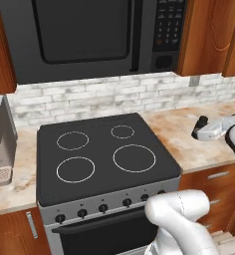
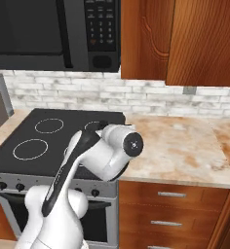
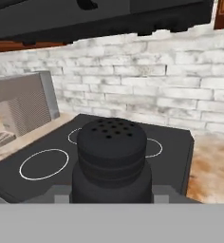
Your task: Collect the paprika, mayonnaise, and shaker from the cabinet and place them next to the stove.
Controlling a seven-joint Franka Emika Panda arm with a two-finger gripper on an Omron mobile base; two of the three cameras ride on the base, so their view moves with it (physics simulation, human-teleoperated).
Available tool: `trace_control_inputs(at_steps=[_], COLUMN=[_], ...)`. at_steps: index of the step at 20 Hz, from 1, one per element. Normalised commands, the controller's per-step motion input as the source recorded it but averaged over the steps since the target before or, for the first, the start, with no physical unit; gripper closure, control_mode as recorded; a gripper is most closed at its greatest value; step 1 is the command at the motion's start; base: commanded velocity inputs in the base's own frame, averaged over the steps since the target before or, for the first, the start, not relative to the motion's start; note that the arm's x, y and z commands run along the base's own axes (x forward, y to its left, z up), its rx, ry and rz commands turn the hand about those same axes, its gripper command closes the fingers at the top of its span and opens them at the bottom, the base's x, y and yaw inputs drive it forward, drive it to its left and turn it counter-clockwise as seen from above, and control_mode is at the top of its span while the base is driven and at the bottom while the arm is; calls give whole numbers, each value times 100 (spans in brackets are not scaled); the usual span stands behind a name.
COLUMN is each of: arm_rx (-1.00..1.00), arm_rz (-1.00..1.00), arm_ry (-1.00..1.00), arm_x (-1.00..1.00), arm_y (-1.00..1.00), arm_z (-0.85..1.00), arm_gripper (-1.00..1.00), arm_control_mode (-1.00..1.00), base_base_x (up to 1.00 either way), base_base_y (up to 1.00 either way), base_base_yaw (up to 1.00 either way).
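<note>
The black shaker (image 3: pixel 112 159), with a dotted top, fills the lower middle of the hand view. My gripper (image 3: pixel 111 192) is shut on it. From the left base view the gripper (image 1: pixel 200 127) hangs low over the marble counter (image 1: pixel 189 144), just right of the stove (image 1: pixel 104 149), with the dark shaker (image 1: pixel 201 122) at its tip. In the right base view my arm hides the hand, beside the stove (image 2: pixel 39 141). The reddish-brown wall cabinet (image 2: pixel 185 39) is up at the right. The paprika and mayonnaise are out of view.
A black microwave (image 1: pixel 89 35) hangs above the stove. A grey appliance (image 1: pixel 0 144) stands on the counter left of the stove. The counter (image 2: pixel 180 146) stretches to the right over drawers (image 2: pixel 170 194). A white brick wall (image 3: pixel 147 90) backs everything.
</note>
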Motion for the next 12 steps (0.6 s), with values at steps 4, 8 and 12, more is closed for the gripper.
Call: trace_control_inputs(at_steps=[4, 8, 12], arm_rx=[0, 0, 0], arm_rz=[17, 16, 0], arm_ry=[1, 0, 6], arm_x=[89, 76, 74], arm_y=[-26, -25, -2], arm_z=[-39, -18, -3], arm_gripper=[100, 100, 100], arm_control_mode=[-100, -100, -100], base_base_x=[0, 0, 0], base_base_y=[0, 0, 0], base_base_yaw=[0, 0, 0])
